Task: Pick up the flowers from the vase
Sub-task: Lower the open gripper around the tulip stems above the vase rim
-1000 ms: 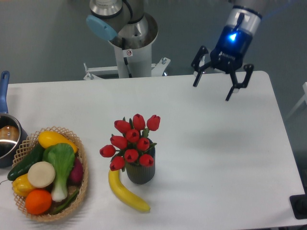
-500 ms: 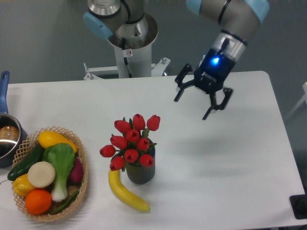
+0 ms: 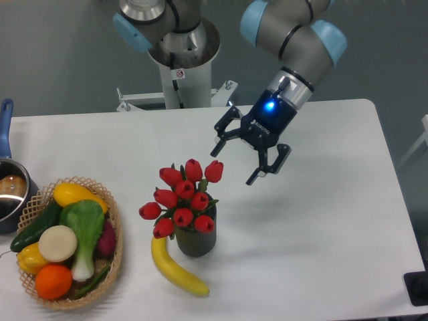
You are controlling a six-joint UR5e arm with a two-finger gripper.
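Note:
The flowers (image 3: 182, 197), a bunch of red tulip buds with green leaves, stand in the vase (image 3: 196, 242), a small dark ribbed cylinder near the table's middle front. Their stems are hidden inside it. My gripper (image 3: 234, 167) hangs open above the table, just up and to the right of the bunch, its fingers spread and holding nothing. It is close to the top right bud but apart from it.
A yellow banana (image 3: 175, 269) lies against the vase's front left. A wicker basket (image 3: 115, 231) of vegetables and fruit sits at the front left. A steel pot (image 3: 9, 194) with a blue handle is at the left edge. The robot base (image 3: 180, 60) stands behind the table.
The arm has swung down and leftward from the table's far right corner towards the flowers. The gripper has stayed open. The flowers and vase have not moved.

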